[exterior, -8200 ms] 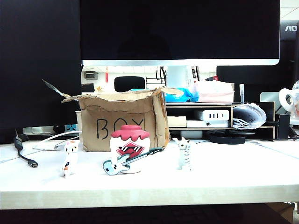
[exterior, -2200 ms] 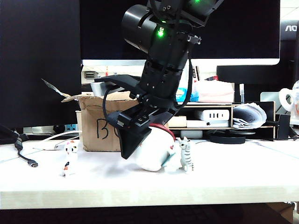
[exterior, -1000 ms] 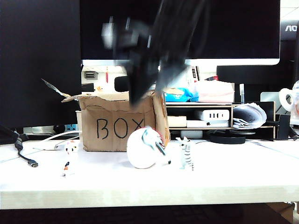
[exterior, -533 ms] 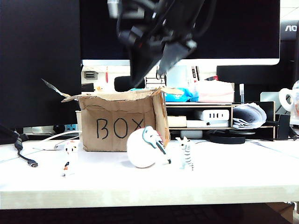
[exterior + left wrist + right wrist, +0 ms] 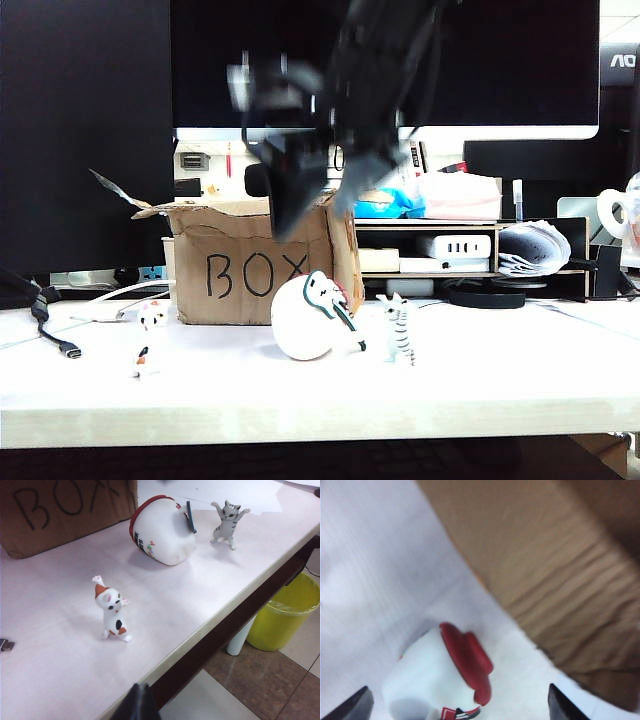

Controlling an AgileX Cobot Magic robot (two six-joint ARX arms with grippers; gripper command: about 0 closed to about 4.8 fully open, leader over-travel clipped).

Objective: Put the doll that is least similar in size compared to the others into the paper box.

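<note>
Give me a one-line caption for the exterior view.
Right gripper, open, blurred above the toppled doll beside the paper box.

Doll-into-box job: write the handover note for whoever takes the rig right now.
Right end effector: open, empty, blurred above the doll.
Left end effector: only a dark tip shows at the table's near edge; closed, empty.
Doll lies tipped on its side in front of the paper box, beside the grey-striped cat. White-orange cat stands apart.
Done: nothing boxed.
Left: grasp the doll, lift, drop it into the box.

White table (image 5: 500, 390), dark monitor (image 5: 500, 60), brown floor (image 5: 260, 680)
</note>
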